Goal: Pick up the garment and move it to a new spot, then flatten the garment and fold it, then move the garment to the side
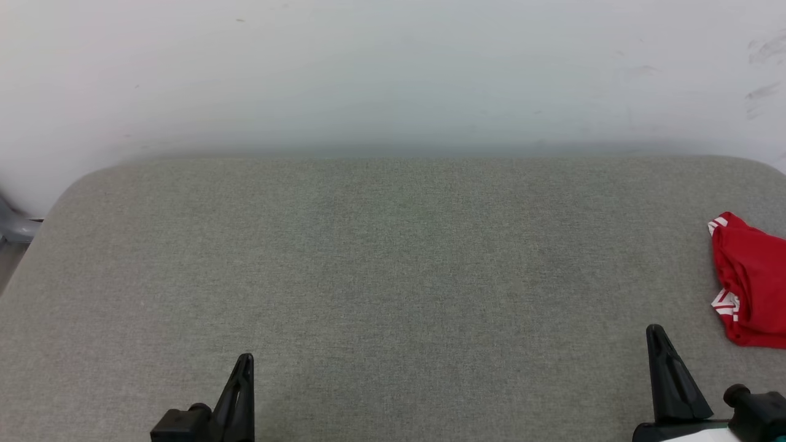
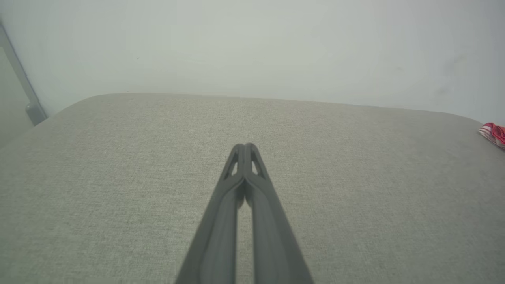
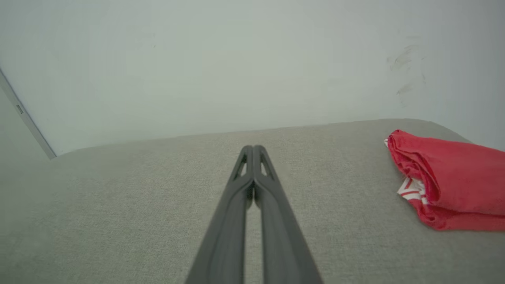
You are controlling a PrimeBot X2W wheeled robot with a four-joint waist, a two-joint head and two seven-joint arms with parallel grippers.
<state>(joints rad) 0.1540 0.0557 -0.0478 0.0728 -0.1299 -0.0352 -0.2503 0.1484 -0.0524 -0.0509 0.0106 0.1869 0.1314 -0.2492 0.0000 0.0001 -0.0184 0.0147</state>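
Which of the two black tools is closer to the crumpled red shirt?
The right black two-fingered tool; the crumpled red shirt lies near it, far from the left tool.

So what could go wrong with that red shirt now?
1. The bunched red jersey shirt with striped trim lies at the right end of the grey fabric table, partly outside the head view, so a nudge might push it off.
2. The right claw and left claw are both shut; unopened, they would only shove the shirt.
3. Being bunched, it may lift by just one layer.

head high, wrists low, shared cushion [image 1: 393, 258]
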